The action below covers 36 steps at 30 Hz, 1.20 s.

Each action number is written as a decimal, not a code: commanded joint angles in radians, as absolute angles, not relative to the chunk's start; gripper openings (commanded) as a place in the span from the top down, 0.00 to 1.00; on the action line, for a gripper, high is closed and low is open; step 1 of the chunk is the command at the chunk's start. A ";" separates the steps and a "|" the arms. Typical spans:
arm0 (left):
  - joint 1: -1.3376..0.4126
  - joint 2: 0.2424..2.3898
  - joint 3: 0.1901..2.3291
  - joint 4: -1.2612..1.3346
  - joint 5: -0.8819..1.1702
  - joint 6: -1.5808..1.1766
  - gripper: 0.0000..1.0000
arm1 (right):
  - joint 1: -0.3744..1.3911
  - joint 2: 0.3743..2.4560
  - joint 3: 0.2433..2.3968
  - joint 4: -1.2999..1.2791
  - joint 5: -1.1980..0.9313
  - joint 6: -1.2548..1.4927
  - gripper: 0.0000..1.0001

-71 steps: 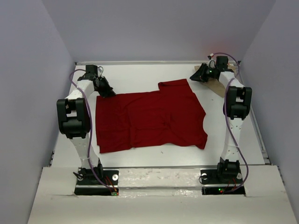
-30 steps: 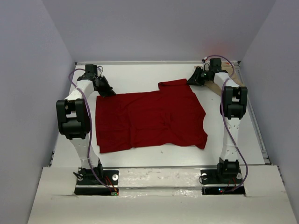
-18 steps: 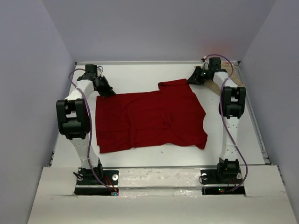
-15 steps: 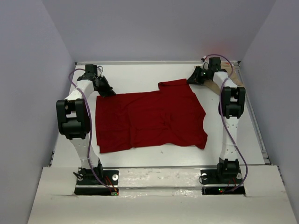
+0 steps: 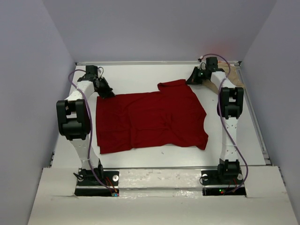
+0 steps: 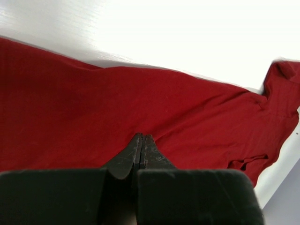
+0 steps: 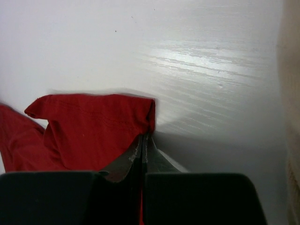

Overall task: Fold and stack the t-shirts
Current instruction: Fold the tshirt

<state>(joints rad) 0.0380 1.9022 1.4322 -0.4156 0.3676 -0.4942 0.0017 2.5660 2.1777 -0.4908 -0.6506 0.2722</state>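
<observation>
The top external view shows the whole dark red t-shirt (image 5: pixel 150 119) spread flat on the white table (image 5: pixel 140 75), its long side running left to right, with one sleeve jutting from its far right corner and another hanging at its near right corner. That view also shows both arms reaching to the shirt's far edge: the left gripper (image 5: pixel 107 92) sits at its far left corner and the right gripper (image 5: pixel 191 80) at the tip of the far right sleeve. From that height it is not possible to tell how the fingers stand. The wrist views settle it. In the left wrist view the two dark fingers are pressed together with no gap, their tips held above the red cloth just inside the shirt's edge, and a shallow crease runs away from them towards a bunched sleeve at the right. In the right wrist view the fingers are likewise closed flat against each other, with the hemmed end of the sleeve pinched between them and slightly lifted, casting a shadow on the table beyond. A tan t-shirt (image 5: pixel 232 75) lies beyond the red shirt's far right corner, partly hidden behind the right arm in the top view and only a pale strip at the right margin of the right wrist view.
</observation>
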 commanded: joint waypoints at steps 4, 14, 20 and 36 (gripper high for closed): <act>0.031 1.845 1.425 -0.417 0.354 -0.479 0.96 | 0.023 2.500 2.256 -0.552 -0.545 0.204 1.00; 0.031 1.847 1.424 -0.420 0.379 -0.469 0.96 | 0.023 2.499 2.212 -0.543 -0.540 0.199 0.63; 0.031 1.852 1.424 -0.414 0.393 -0.474 0.96 | 0.023 2.474 2.188 -0.538 -0.540 0.195 0.62; 0.020 1.855 1.422 -0.402 0.405 -0.483 0.96 | 0.032 2.401 2.134 -0.515 -0.431 0.173 0.63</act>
